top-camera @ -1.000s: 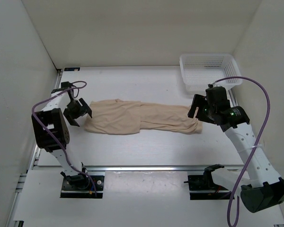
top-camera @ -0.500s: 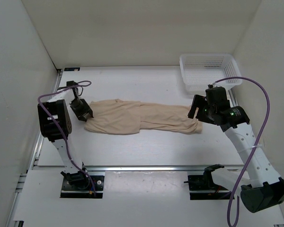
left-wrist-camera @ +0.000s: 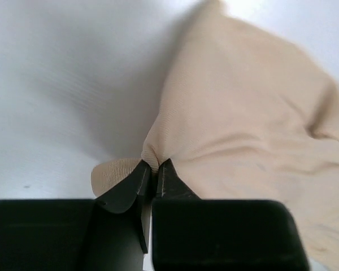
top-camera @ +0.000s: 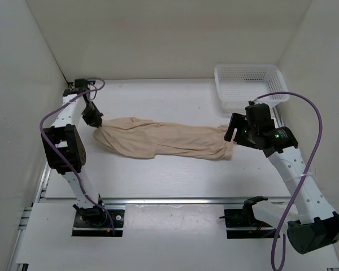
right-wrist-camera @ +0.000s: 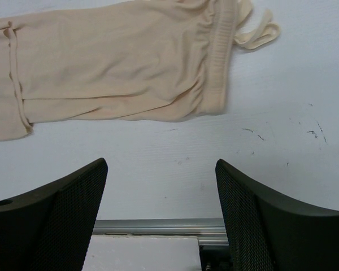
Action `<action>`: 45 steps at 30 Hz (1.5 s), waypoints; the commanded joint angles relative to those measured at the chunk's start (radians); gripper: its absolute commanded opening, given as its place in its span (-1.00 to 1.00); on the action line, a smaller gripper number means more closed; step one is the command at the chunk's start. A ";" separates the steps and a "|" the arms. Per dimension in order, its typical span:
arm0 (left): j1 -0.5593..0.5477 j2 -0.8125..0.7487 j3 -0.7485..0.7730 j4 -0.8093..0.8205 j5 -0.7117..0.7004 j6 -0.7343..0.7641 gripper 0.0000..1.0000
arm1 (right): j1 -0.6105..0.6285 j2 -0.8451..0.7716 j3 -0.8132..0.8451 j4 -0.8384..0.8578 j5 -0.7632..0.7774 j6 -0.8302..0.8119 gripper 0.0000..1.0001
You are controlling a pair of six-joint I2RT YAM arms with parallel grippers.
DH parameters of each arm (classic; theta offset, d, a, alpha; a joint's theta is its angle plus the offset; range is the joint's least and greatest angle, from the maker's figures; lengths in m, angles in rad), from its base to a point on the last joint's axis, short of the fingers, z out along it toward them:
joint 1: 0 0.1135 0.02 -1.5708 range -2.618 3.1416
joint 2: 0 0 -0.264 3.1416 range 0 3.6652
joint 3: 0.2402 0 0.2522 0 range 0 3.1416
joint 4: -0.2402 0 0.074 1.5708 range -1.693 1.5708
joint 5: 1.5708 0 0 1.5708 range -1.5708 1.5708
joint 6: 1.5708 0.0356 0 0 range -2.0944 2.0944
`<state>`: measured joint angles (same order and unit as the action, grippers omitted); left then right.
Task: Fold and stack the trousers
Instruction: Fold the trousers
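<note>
The beige trousers (top-camera: 164, 141) lie stretched left to right across the middle of the table. Their left end is gathered to a point and raised off the table. My left gripper (top-camera: 94, 120) is shut on that end; in the left wrist view the fingertips (left-wrist-camera: 155, 165) pinch a fold of the trousers (left-wrist-camera: 248, 113), with a ribbed edge beside them. My right gripper (top-camera: 231, 134) hovers at the right end, open, with nothing between its fingers. In the right wrist view the gripper (right-wrist-camera: 161, 165) sits over bare table, and the trousers (right-wrist-camera: 113, 68) lie flat beyond it.
A white mesh basket (top-camera: 248, 82) stands at the back right corner. White walls close in the table on the left, back and right. A metal rail (top-camera: 186, 200) runs along the near edge by the arm bases.
My left gripper has shut on the trousers' left end and pulled it up and toward the back left, drawing the cloth taut. The right arm has not moved.
</note>
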<state>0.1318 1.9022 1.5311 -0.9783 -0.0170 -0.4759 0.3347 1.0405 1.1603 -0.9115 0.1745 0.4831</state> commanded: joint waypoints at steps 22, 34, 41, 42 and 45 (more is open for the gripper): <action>-1.038 0.385 0.946 -0.263 0.077 -0.270 0.76 | -0.062 -0.060 -0.021 -0.033 0.068 -0.049 0.69; -0.829 0.075 0.491 -0.158 -0.011 -0.207 0.05 | -0.094 0.024 -0.094 0.075 -0.116 -0.106 0.05; -0.693 0.074 0.264 -0.103 0.021 -0.145 0.80 | -0.076 0.260 -0.004 0.099 -0.210 -0.198 0.67; -0.675 0.074 0.242 -0.091 0.022 -0.136 0.91 | -0.076 0.282 0.009 0.099 -0.199 -0.198 0.72; -0.661 0.106 0.176 -0.037 0.061 -0.109 0.94 | -0.076 0.384 0.082 0.109 -0.199 -0.198 0.74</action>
<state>-0.5461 1.9896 1.7462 -1.0748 -0.0006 -0.6315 0.2577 1.3796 1.1484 -0.8413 -0.0010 0.3195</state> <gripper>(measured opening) 0.970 0.870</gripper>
